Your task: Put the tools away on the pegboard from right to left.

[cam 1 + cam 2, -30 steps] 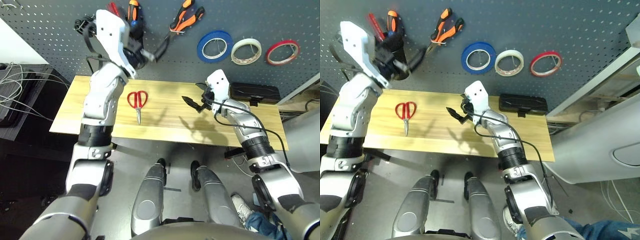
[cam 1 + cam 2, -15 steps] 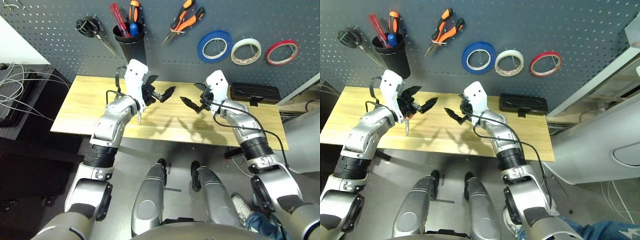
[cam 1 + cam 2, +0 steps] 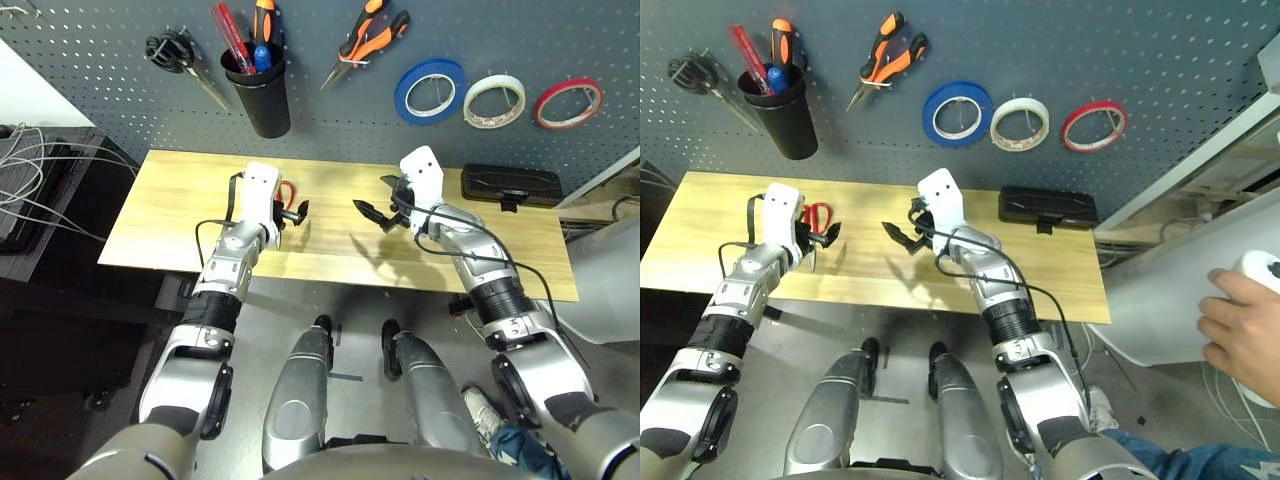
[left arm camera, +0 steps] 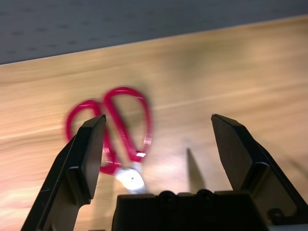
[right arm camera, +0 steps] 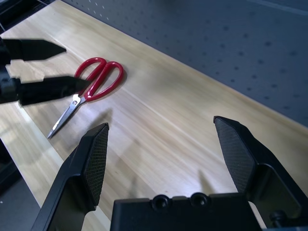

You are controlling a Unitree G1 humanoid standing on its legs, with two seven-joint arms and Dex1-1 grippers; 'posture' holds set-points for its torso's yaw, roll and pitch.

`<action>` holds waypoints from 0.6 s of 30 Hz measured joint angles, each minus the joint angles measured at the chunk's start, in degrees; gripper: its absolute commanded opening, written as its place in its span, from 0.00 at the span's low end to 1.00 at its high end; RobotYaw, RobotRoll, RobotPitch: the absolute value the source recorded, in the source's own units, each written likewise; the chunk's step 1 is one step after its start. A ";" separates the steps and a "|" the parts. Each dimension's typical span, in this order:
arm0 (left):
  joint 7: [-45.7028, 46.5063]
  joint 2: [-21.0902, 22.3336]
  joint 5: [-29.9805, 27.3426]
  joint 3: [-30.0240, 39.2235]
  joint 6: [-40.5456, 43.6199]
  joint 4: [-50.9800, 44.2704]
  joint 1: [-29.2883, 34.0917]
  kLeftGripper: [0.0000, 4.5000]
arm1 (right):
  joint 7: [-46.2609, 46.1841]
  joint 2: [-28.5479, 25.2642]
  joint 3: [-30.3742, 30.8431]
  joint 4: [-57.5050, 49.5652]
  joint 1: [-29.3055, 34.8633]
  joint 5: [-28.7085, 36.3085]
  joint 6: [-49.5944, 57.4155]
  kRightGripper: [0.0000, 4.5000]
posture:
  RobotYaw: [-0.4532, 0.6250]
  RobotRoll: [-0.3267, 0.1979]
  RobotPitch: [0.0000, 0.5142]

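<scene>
The red-handled scissors (image 3: 819,211) lie on the left half of the wooden table (image 3: 170,200). My left gripper (image 3: 292,212) hovers low over them, open, its left finger over the red loops (image 4: 115,122) without touching. My right gripper (image 3: 374,213) stands open above the table's middle, empty, with the scissors (image 5: 94,83) ahead of it. On the pegboard (image 3: 90,70) hang the blue tape ring (image 3: 428,90) and the orange-and-black pliers (image 3: 366,38). The blue-handled screwdriver (image 3: 262,55) stands in the black cup (image 3: 264,100).
Black-handled scissors (image 3: 176,52) hang left of the cup. White (image 3: 493,100) and red (image 3: 567,103) tape rings hang right of the blue one. A black case (image 3: 510,185) lies at the table's back right. A person's hand (image 3: 1240,325) holds a white object at the far right.
My left arm came down from the cup on the pegboard to the table and now hangs over the red scissors. The right gripper shifted slightly left. A person's hand appeared at the right.
</scene>
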 measured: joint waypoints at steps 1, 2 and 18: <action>1.14 0.01 0.02 0.82 -1.40 1.74 -0.77 0.99 | -0.29 0.44 0.08 -0.05 0.01 -0.17 0.28 1.00 | 0.46 0.62 0.79; 2.54 0.02 0.01 1.80 -2.84 3.34 -1.48 0.99 | -0.61 0.94 0.17 -0.21 0.06 -0.30 0.78 1.00 | 0.46 0.62 0.80; 9.88 2.47 0.17 7.06 -10.83 22.18 -6.03 0.99 | -3.79 3.64 0.07 -9.02 0.74 -0.19 8.01 1.00 | 0.40 0.62 0.92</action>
